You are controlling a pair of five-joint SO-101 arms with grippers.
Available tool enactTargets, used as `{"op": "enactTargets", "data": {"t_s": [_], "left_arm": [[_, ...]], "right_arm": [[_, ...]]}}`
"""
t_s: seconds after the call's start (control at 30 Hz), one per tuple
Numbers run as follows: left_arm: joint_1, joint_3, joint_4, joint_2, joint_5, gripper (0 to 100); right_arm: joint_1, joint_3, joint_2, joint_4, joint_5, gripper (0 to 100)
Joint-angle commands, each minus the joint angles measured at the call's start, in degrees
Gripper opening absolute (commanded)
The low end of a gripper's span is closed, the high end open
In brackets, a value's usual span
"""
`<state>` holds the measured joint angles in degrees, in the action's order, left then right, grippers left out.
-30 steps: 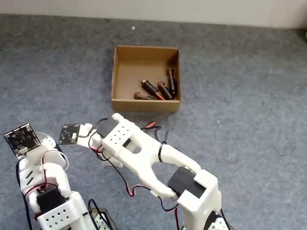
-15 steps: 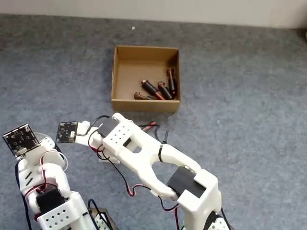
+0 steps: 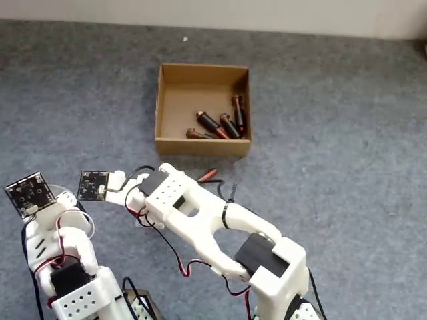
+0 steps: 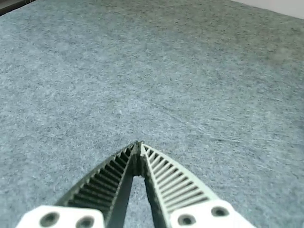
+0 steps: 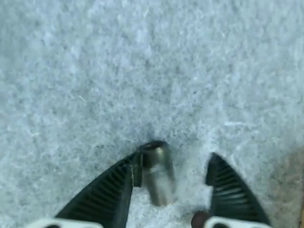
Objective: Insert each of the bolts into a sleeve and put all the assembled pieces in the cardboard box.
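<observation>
**Grasping the sleeve before insertion.** In the right wrist view, the right claw (image 5: 174,161) stood spread over the grey tabletop (image 5: 95,71). A metal sleeve (image 5: 157,175) lay between its fingers, touching one ribbed finger (image 5: 114,190) and apart from the other. The sleeve's open end seemed to point away from the wrist.

In the high view, the right arm (image 3: 200,213) reached from the lower right toward the centre-left of the frame. A loose bolt (image 3: 208,175) lay just below the front wall of the cardboard box (image 3: 159,107), at upper centre. Four assembled pieces (image 3: 220,123) lay in the box's lower right corner.

The left claw (image 4: 138,147) was pressed together and held nothing, with its arm (image 3: 60,247) at lower left.

We judged the step in hand to be gripping the sleeve. To do it well, we would first shift the claw sideways so that the sleeve sat midway between the fingers. We would then close slowly, since a smooth round sleeve pushed from one side may roll or slip out. A grip at mid-length would leave the open end free for the bolt.
</observation>
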<state>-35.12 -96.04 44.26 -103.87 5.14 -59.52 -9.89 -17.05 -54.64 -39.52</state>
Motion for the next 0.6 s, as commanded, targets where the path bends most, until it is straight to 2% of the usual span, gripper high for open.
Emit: {"op": "enactTargets", "data": {"t_s": [0.0,0.57], "left_arm": [[-0.1,0.4,-1.4,-0.6,-0.2,1],[0.0,0.3,-1.4,-0.6,-0.2,1]], "right_arm": [[-2.1,-1.9,0.2,0.5,-1.0,14.1],[-1.8,-8.6,0.2,0.0,-1.0,13.7]]}}
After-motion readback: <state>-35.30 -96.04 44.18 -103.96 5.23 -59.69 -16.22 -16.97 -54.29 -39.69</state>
